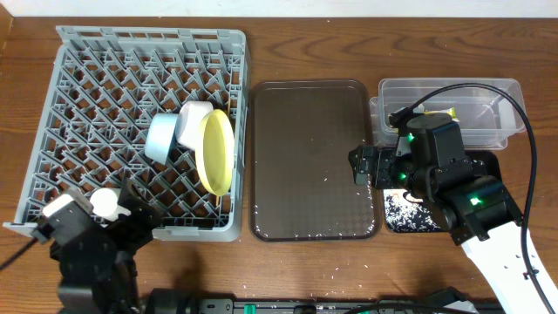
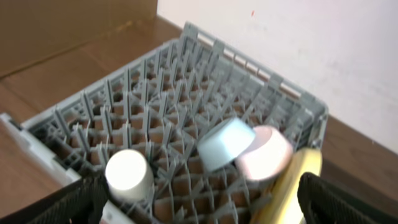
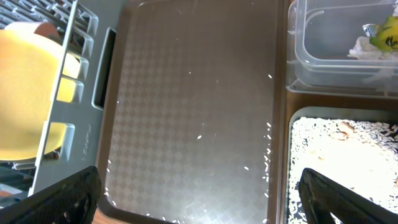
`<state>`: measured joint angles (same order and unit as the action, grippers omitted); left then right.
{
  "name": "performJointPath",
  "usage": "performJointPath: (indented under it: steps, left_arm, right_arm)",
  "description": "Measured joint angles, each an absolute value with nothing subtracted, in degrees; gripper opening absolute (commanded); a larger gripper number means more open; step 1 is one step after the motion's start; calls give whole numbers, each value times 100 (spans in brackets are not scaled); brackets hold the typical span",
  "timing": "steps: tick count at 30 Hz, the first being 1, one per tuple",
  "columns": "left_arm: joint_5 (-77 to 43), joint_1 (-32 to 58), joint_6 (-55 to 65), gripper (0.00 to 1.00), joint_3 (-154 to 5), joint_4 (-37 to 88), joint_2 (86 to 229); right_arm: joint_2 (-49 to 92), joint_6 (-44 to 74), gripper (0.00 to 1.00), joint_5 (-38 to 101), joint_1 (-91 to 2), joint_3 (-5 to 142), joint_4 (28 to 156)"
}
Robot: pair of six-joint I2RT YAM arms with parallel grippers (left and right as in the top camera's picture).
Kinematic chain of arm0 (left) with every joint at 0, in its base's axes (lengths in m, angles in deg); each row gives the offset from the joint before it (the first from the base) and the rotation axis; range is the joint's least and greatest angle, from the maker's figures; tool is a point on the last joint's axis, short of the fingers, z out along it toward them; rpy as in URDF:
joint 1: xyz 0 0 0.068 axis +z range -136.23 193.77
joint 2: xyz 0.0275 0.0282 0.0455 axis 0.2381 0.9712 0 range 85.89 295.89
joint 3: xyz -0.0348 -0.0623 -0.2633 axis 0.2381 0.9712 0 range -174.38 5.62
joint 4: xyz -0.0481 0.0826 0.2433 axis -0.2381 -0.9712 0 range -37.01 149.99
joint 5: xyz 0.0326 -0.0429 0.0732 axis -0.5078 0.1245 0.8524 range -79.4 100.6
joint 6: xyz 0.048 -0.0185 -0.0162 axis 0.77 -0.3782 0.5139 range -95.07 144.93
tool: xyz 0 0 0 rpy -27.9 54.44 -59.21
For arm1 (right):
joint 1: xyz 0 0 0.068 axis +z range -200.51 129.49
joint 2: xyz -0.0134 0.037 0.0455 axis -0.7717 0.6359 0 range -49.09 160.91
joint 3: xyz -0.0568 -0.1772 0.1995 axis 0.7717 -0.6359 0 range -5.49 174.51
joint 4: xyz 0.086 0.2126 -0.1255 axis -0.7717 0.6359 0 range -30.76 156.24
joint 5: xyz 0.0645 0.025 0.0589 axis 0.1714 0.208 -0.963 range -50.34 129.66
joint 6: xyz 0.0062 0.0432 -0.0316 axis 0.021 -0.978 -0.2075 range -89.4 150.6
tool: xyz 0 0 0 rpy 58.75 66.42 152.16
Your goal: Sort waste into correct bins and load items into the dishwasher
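Note:
The grey dish rack [image 1: 87,78] holds a light-blue bowl [image 1: 162,138], a small white bowl [image 1: 193,124], a yellow plate [image 1: 216,150] on edge and a white cup [image 1: 105,202]. My left gripper [image 1: 131,209] is open and empty at the rack's front edge, with the cup [image 2: 129,174] by its left finger. My right gripper [image 1: 366,164] is open and empty over the right side of the brown tray [image 3: 186,93]. The clear tub [image 1: 462,96] holds the wrapper [image 3: 387,34] and white paper [image 3: 364,46]. The black tray [image 1: 394,225] holds grains [image 3: 336,143]. No chopsticks show.
A few loose grains [image 3: 267,165] lie along the brown serving tray's right and front edges, and some on the table in front of it [image 1: 336,281]. The tub and black tray sit close against the brown tray's right side. A cable loops over the right arm.

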<state>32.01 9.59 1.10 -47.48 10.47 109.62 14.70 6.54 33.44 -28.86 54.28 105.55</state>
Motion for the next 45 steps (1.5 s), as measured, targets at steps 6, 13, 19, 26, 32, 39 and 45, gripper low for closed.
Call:
performJointPath:
  steps: [6,13,19,26,32,39,45]
  left_arm:
    - [2952,1523,575,98,-2423,3104,9456]
    - [2665,1573,676,98,-379,4723,8649]
    - [2545,1573,678,99,368,5832,8647]
    - [2545,1573,678,99,368,5832,8647]
    - [2545,1573,678,99,368,5832,8647]
    - [2545,1573,678,99,368,5832,8647]
    - [2526,1573,678,100,371,5834,8647]
  right_arm:
    - [1472,654,99,3346,-2886,5428,10563]
    - [1481,654,99,3344,-2886,5428,10566]
    - [1481,654,99,3344,-2886,5428,10568]
    - [1483,652,99,3344,-2886,5428,10568]
    - [1481,654,99,3344,-2886,5428,10568]
    - [1481,1426,99,3425,-2886,5417,10913]
    - [681,4108,99,3433,-2884,4711,9724]
